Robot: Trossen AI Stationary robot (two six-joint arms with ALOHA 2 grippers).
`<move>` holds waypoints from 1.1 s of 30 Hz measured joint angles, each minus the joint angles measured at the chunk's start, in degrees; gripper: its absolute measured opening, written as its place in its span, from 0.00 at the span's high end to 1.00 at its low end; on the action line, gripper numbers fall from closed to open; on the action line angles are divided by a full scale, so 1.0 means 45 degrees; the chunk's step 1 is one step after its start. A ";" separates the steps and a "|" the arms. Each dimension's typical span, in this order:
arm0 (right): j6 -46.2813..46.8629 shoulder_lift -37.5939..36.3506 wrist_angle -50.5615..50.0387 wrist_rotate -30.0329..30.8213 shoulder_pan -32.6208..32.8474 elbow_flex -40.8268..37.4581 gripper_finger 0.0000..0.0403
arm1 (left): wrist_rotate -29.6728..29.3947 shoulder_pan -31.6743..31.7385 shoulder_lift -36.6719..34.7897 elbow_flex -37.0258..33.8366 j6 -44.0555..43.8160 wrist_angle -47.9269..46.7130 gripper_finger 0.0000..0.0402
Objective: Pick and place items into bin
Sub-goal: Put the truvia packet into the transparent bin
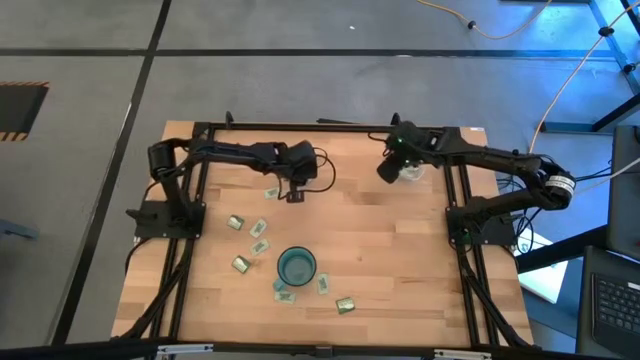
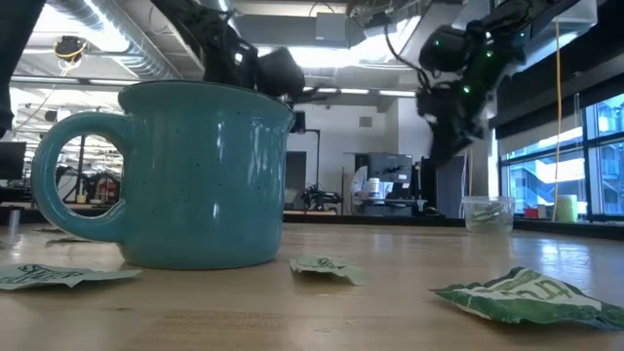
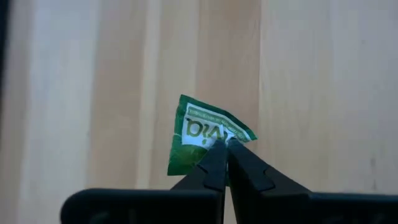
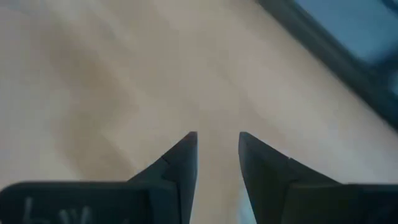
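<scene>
One packet (image 3: 202,134) pinched in left gripper (image 3: 225,144), right gripper (image 4: 217,140) apart.

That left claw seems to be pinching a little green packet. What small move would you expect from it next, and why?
Probably a carry toward the translucent cup at the table's far right, though that is a guess. The left gripper is shut on a green packet, lifted off the wood, and the cup stands away from it. The right gripper hangs open near the cup, so the left should watch for it.
</scene>
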 joint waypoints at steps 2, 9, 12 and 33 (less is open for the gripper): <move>0.0098 0.0000 0.1057 -0.1369 0.0214 0.0000 0.70 | -0.0013 -0.0163 -0.0236 0.0091 0.0000 0.0668 0.99; 0.0465 0.0000 0.4356 -0.5197 0.1134 0.0000 0.70 | 0.0516 -0.1132 -0.0555 0.0106 0.0000 0.3603 0.99; 0.0906 0.0000 0.5198 -0.5782 0.1549 0.0000 0.67 | 0.0639 -0.1626 -0.0579 0.0106 0.0000 0.4706 0.99; 0.1782 0.0005 0.5452 -0.4695 0.3360 0.0000 0.31 | -0.2131 -0.3381 -0.0579 0.0106 -0.0996 0.6905 0.99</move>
